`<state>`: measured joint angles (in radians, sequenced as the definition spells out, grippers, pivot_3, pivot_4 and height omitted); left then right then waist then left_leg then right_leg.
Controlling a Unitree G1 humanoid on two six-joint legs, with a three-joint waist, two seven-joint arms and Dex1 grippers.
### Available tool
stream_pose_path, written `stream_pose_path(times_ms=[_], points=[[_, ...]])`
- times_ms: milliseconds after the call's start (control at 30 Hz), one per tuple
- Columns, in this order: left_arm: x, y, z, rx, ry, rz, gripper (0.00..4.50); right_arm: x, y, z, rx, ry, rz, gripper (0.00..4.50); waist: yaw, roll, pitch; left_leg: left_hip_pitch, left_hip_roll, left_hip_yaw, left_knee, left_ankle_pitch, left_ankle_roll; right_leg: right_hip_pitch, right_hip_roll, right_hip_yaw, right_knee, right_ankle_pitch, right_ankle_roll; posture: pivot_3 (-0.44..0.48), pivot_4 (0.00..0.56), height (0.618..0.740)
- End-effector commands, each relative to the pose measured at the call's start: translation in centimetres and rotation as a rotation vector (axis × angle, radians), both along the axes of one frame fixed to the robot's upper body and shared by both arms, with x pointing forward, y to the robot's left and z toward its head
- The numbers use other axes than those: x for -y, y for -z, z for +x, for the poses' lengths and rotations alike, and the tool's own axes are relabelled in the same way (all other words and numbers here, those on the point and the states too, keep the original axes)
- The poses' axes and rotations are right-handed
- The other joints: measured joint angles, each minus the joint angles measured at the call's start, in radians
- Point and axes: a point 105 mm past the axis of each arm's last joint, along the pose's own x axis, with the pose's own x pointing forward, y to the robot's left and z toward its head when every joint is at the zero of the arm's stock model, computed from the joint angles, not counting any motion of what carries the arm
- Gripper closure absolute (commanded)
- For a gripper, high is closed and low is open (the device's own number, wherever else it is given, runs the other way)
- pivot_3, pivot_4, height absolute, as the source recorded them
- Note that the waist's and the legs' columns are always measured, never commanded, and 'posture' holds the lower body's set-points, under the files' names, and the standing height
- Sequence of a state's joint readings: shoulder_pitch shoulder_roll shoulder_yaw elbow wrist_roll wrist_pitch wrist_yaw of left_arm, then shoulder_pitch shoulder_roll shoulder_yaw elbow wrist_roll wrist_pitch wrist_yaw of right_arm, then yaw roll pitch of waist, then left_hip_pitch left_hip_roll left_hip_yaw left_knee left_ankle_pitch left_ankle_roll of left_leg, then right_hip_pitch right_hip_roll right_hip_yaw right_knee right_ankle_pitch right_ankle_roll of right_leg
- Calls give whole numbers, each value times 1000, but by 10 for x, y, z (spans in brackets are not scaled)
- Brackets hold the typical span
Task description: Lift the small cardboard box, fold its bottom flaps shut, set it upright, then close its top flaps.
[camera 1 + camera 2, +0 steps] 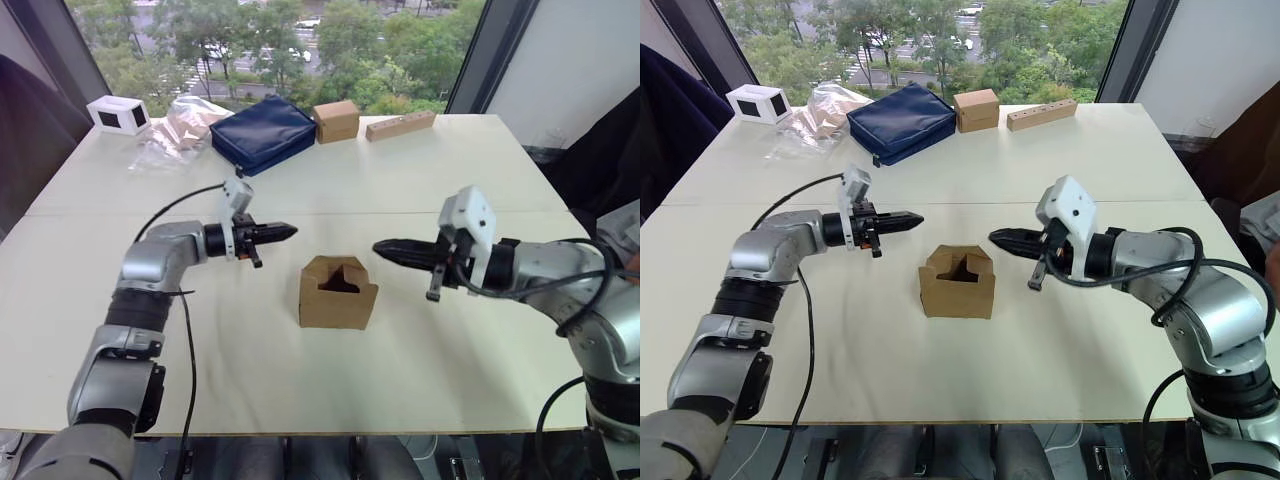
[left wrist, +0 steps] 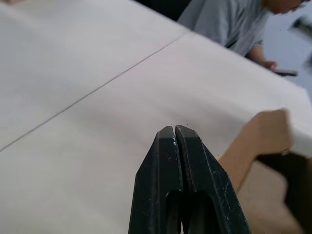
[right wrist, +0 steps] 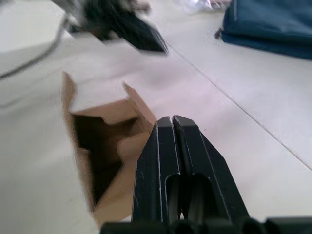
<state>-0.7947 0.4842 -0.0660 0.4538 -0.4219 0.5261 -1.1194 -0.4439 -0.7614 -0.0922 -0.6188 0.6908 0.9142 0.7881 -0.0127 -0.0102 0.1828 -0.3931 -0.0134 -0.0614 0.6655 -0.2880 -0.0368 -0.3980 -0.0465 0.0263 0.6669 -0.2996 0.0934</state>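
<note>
Table [image 1: 420,180]: a big white top with a thin seam line running across it. Everything sat on it.
Blue bag [image 1: 264,131]: flat and dark blue, at the far side of the table.
Plastic bag [image 1: 178,125]: clear and crinkly, just beside the blue bag on the robot's left.
Box [image 1: 337,291]: small and brown, it stood upright in the middle of the table, between the 2 grippers and apart from both.
Top flaps [image 1: 343,271]: not shut. They stood up or tipped partly inward, and the dark inside of the box showed. One had a notched edge.
Left gripper [image 1: 283,232]: it hung over the table to the left of the box, a bit farther back, pointing toward the middle. Its 2 black fingers [image 2: 181,175] were pressed together with nothing between them.
Right gripper [image 1: 385,247]: it hung to the right of the box, near its top edge, pointing at the left gripper. Its fingers [image 3: 179,165] were pressed together too, and held nothing.
Far brown box [image 1: 336,120]: small, just beside the blue bag on the right.
Wood block [image 1: 400,125]: long and thin, near the far brown box.
White box [image 1: 118,114]: small, with dark windows, at the far left corner.
</note>
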Motion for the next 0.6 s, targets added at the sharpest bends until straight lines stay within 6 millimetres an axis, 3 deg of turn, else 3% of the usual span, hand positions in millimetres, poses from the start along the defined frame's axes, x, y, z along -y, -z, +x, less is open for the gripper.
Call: stream_pose_path(times_ms=[33,233,600], points=[[9,5,2,39,47,42,4488,-21,5,-35,-24,-123,-34,4500,2,0,0,0,0,0,0,0,0,0,0,0,0,0,0,0,150,740],[23,22,0,3,122,65,4488,-37,39,-50,-86,-146,-123,4500,1,0,0,0,-1,0,0,0,0,0,0,0,0,0,0,0,150,740],[32,34,-14,-36,215,76,4488,-50,52,-17,-3,-46,-210,4500,-1,0,0,0,-1,0,0,0,0,-1,0,0,0,0,0,0,150,740]])
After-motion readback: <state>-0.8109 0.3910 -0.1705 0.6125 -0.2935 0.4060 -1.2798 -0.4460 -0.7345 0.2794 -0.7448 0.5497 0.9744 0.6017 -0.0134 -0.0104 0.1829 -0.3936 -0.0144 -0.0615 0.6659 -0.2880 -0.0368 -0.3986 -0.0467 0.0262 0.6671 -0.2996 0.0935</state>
